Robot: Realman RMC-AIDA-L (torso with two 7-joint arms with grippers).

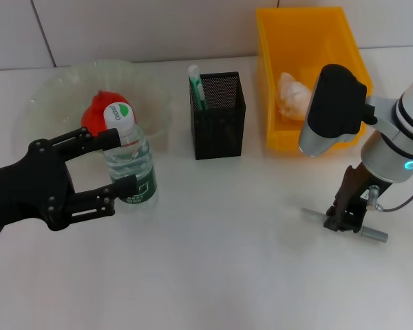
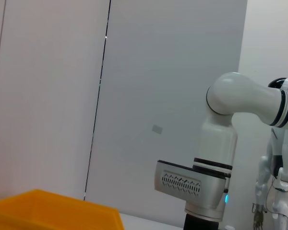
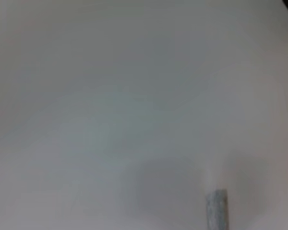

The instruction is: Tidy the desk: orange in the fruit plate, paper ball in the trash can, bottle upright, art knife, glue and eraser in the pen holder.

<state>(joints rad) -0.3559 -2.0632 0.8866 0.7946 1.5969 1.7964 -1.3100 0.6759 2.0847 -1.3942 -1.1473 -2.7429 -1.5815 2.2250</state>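
A clear water bottle [image 1: 129, 159] with a green label stands upright in front of the glass fruit plate [image 1: 55, 89], where the orange [image 1: 95, 115] lies. My left gripper [image 1: 121, 162] is shut on the bottle, one finger on each side. The grey art knife [image 1: 377, 234] lies on the table at the right, and my right gripper [image 1: 345, 218] points down onto its middle, shut on it. The knife's end [image 3: 217, 210] shows in the right wrist view. A green and white glue stick [image 1: 195, 85] stands in the black mesh pen holder [image 1: 220, 117]. The paper ball [image 1: 292, 96] lies in the yellow trash can [image 1: 310, 27]. The eraser is out of view.
The pen holder stands between the fruit plate and the trash can along the back of the white table. The trash can's rim [image 2: 53, 211] and my right arm [image 2: 221, 143] show in the left wrist view, against a white wall.
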